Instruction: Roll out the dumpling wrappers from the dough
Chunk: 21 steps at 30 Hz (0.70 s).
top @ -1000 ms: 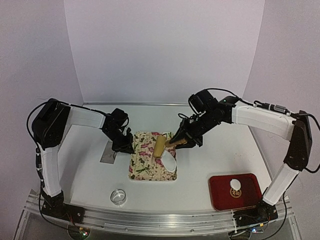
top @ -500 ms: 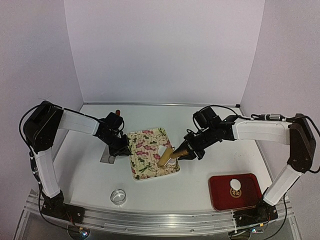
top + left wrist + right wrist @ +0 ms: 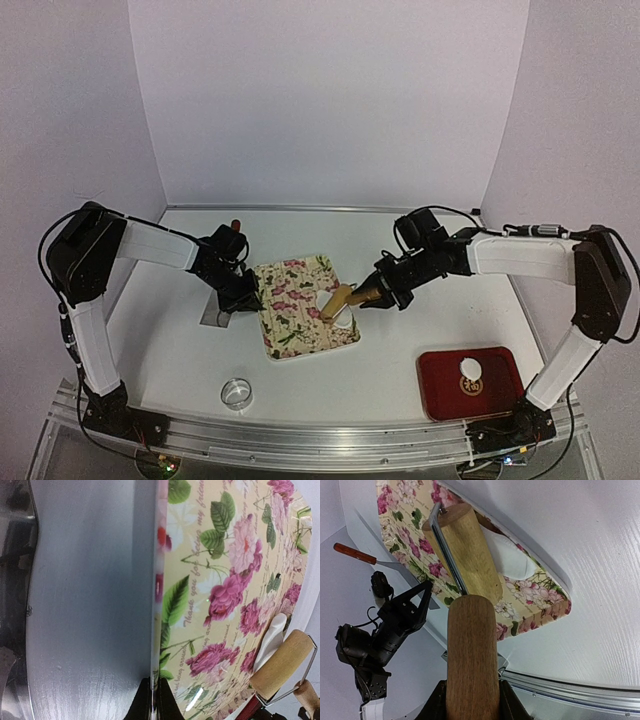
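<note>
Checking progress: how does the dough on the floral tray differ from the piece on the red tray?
The dough on the floral tray is elongated, while the piece on the red tray is round. The dough lies against the roller; nothing touches the piece. Both are white.

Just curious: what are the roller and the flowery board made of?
The roller looks like bare wood, tan with fine grain, on a shiny metal wire bracket. The flowery board seems glossy plastic or laminate: small glints on its printed surface, though I can't be sure.
</note>
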{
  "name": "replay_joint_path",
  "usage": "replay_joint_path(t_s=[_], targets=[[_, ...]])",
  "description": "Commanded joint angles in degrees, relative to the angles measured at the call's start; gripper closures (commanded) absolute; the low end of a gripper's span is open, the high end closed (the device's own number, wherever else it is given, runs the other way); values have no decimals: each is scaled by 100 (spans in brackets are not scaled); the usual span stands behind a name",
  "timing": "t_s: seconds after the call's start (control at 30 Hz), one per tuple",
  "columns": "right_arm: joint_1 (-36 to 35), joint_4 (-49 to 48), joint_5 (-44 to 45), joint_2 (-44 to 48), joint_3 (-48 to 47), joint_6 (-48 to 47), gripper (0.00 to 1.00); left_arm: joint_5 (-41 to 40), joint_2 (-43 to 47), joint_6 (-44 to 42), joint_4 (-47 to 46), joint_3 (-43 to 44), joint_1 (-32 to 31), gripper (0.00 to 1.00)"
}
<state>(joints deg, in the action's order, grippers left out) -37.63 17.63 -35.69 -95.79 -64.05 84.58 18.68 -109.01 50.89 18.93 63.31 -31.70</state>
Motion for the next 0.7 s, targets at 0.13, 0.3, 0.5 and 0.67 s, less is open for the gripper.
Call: replay_joint_path(t_s=[0.13, 0.3, 0.5, 0.67], targets=[[54, -18, 66, 114, 479, 632, 100, -266, 99, -153, 197, 108, -3, 100], [151, 91, 2, 122, 773, 838, 100, -269, 59, -287, 247, 153, -3, 100], [193, 83, -341, -1031, 173, 579, 100, -212, -55, -419, 348, 285, -2, 100], [435, 110, -439, -1168, 222, 550, 100, -164, -171, -497, 439, 452, -3, 100]])
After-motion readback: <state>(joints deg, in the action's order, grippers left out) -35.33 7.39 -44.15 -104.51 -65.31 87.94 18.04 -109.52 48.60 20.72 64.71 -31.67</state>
